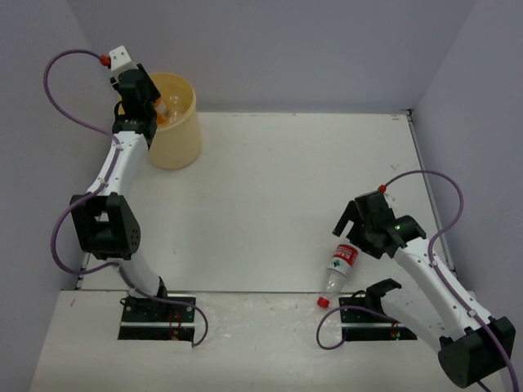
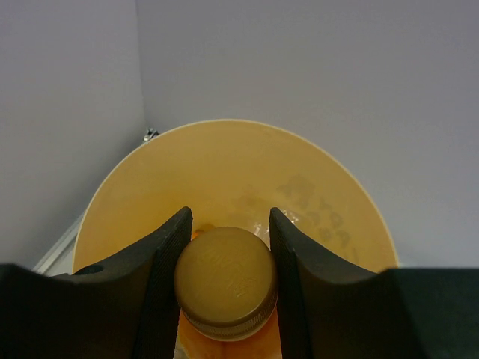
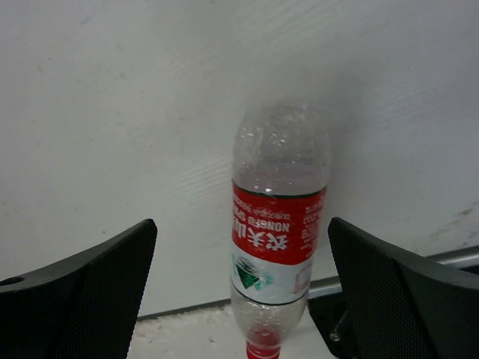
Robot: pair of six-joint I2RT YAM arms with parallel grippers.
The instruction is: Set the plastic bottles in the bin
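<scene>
Pale grey walls (image 1: 286, 49) closed in a white worktop (image 1: 270, 188). In the far left corner stood the bin (image 1: 181, 139), a pale-yellow bucket, its mouth open upward. The left gripper (image 1: 157, 110) hung over the bin's left rim, and in the left wrist view its fingers (image 2: 168, 262) were clamped on either side of the orange bottle (image 2: 224, 280), just under the cap. That bottle's cap faced the wrist camera, so its long axis ran away from the lens, down toward the inside of the bin (image 2: 224, 164); little of its body could be seen. In the top view only a patch of the orange bottle (image 1: 162, 114) showed by the gripper.

To the right, near the worktop's front edge, the clear bottle (image 1: 341, 265) lay on its side. Its long axis ran front to back, leaning slightly right, with the red cap (image 1: 324, 302) toward the arm bases and the base toward the far wall. A red-and-white label (image 3: 277, 235) wrapped its middle. The right gripper (image 1: 359, 233) hovered above it, fingers (image 3: 97, 292) wide apart on either side of the clear bottle (image 3: 281, 164), not touching it.
</scene>
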